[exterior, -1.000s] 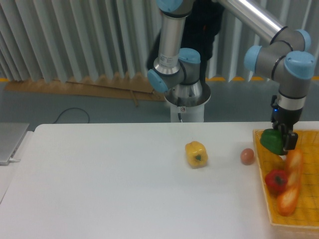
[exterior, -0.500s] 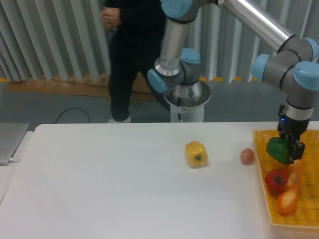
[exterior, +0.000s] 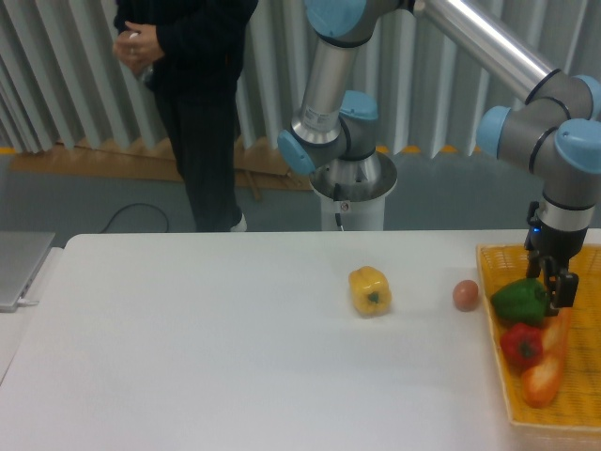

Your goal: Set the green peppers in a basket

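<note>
Releasing is my read of the step: my hand (exterior: 554, 282) sits at the right of the frame over the basket (exterior: 495, 376), the green pepper (exterior: 519, 301) just beside my fingers. I no longer grip it. Released here, it may roll against the red pepper (exterior: 521, 344) or tip toward the rim.

A robot lab or test workshop is showing here: a big industrial arm (exterior: 329, 103) is standing on a pedestal behind a plain white table (exterior: 188, 348), grey corrugated sheeting (exterior: 84, 75) is lining the far wall, and a person (exterior: 192, 85) is standing watching at the far left.
</note>
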Controlling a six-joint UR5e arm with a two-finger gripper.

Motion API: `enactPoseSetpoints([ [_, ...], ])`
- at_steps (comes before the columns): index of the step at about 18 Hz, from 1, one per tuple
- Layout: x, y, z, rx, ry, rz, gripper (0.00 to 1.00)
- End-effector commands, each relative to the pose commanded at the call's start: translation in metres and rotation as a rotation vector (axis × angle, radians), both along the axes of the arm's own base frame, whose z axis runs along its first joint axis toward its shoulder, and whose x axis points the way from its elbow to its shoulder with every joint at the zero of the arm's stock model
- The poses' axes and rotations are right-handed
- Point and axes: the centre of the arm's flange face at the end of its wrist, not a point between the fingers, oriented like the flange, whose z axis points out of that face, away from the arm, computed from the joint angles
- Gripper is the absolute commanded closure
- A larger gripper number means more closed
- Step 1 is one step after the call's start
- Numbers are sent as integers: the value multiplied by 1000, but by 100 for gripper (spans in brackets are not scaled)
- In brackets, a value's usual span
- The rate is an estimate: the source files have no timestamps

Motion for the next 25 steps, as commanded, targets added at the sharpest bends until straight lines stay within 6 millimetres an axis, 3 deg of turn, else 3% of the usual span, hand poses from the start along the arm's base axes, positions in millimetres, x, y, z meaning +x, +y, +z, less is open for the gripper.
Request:
enactPoseSetpoints([
  [2, 13, 14, 7, 9, -4, 10, 0],
  [4, 45, 39, 35, 26, 6, 89, 0],
  [11, 112, 104, 57, 50, -31, 176, 0],
  [17, 156, 124, 75, 40, -70, 215, 0],
  [21, 192, 131, 100, 58, -84, 222, 0],
  [25, 216, 134, 114, 55, -87, 223, 0],
])
